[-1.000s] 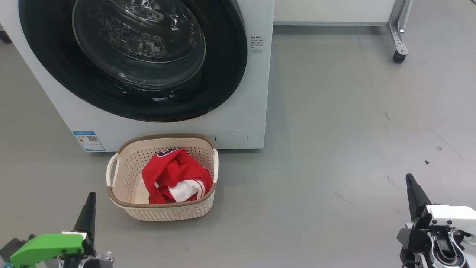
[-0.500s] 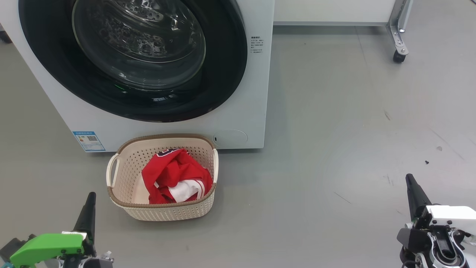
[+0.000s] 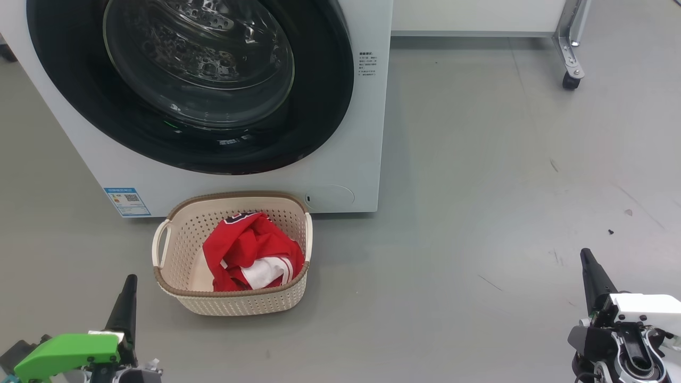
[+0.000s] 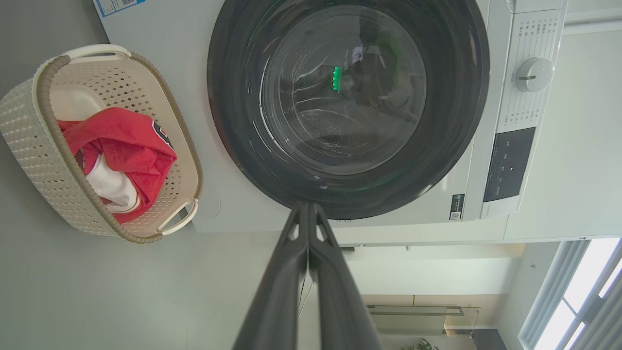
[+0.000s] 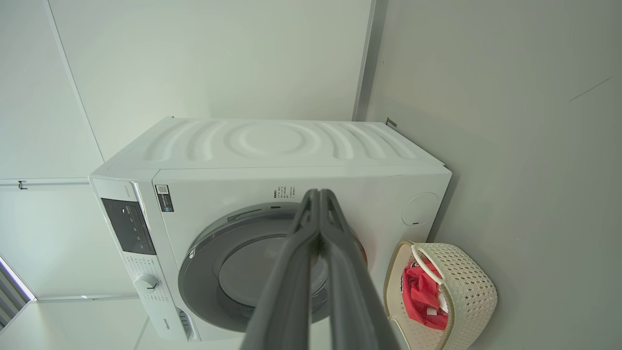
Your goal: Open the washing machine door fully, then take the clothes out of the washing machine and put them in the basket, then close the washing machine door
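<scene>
On the floor before the washing machine, the clothes lay in the basket.
The washing machine door looked shut; your left fingers and right fingers were clenched and empty, so you needed only confirm the door's rim sat flush.

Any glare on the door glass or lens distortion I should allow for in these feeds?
Head view: sharp, evenly lit, pale reflections streak the door glass. Left wrist view: sideways, green glint on the glass, window washed out. Right wrist view: sideways, black door rim glares grey.
</scene>
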Tool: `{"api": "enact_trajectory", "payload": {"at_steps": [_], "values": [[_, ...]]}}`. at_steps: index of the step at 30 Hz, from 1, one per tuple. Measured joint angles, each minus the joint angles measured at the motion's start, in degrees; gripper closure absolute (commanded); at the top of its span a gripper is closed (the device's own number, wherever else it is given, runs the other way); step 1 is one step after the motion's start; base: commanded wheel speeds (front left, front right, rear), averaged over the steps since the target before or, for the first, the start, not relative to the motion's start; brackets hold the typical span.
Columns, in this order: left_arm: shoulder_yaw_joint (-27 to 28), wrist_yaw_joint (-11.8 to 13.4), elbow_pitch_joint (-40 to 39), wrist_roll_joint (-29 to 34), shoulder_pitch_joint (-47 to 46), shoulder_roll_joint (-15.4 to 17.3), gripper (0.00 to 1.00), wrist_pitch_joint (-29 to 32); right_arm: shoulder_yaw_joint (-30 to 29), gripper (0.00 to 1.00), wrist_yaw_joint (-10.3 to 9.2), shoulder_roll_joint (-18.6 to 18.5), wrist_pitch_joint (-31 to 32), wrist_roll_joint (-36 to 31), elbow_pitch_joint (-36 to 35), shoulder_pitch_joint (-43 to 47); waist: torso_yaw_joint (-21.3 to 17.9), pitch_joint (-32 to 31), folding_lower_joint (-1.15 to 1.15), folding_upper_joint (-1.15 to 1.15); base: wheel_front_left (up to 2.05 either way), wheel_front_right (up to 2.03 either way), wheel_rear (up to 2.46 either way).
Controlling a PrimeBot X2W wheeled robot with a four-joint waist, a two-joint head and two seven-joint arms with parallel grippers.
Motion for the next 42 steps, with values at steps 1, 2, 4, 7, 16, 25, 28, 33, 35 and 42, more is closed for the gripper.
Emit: {"api": "enact_trajectory", "payload": {"at_steps": [1, 2, 4, 7, 16, 25, 28, 33, 35, 42], "values": [[0.0, 0.0, 0.0, 0.0, 0.0, 0.0, 1.00, 0.0, 0.0, 1.00, 0.00, 0.0, 0.0, 0.0, 0.0, 0.0, 0.0, 0.0, 0.00, 0.00, 0.00, 0.00, 0.00], [0.0, 0.0, 0.0, 0.0, 0.0, 0.0, 1.00, 0.0, 0.0, 1.00, 0.00, 0.0, 0.0, 0.0, 0.0, 0.0, 0.0, 0.0, 0.00, 0.00, 0.00, 0.00, 0.00], [0.0, 0.0, 0.0, 0.0, 0.0, 0.0, 1.00, 0.0, 0.0, 1.00, 0.00, 0.0, 0.0, 0.0, 0.0, 0.0, 0.0, 0.0, 0.00, 0.00, 0.00, 0.00, 0.00], [0.0, 0.0, 0.0, 0.0, 0.0, 0.0, 1.00, 0.0, 0.0, 1.00, 0.00, 0.0, 0.0, 0.0, 0.0, 0.0, 0.0, 0.0, 0.00, 0.00, 0.00, 0.00, 0.00], [0.0, 0.0, 0.0, 0.0, 0.0, 0.0, 1.00, 0.0, 0.0, 1.00, 0.00, 0.0, 0.0, 0.0, 0.0, 0.0, 0.0, 0.0, 0.00, 0.00, 0.00, 0.00, 0.00], [0.0, 0.0, 0.0, 0.0, 0.0, 0.0, 1.00, 0.0, 0.0, 1.00, 0.00, 0.0, 0.0, 0.0, 0.0, 0.0, 0.0, 0.0, 0.00, 0.00, 0.00, 0.00, 0.00], [0.0, 0.0, 0.0, 0.0, 0.0, 0.0, 1.00, 0.0, 0.0, 1.00, 0.00, 0.0, 0.0, 0.0, 0.0, 0.0, 0.0, 0.0, 0.00, 0.00, 0.00, 0.00, 0.00], [0.0, 0.0, 0.0, 0.0, 0.0, 0.0, 1.00, 0.0, 0.0, 1.00, 0.00, 0.0, 0.0, 0.0, 0.0, 0.0, 0.0, 0.0, 0.00, 0.00, 0.00, 0.00, 0.00], [0.0, 0.0, 0.0, 0.0, 0.0, 0.0, 1.00, 0.0, 0.0, 1.00, 0.00, 0.0, 0.2, 0.0, 0.0, 0.0, 0.0, 0.0, 0.00, 0.00, 0.00, 0.00, 0.00], [0.1, 0.0, 0.0, 0.0, 0.0, 0.0, 1.00, 0.0, 0.0, 1.00, 0.00, 0.0, 0.2, 0.0, 0.0, 0.0, 0.0, 0.0, 0.00, 0.00, 0.00, 0.00, 0.00]]}}
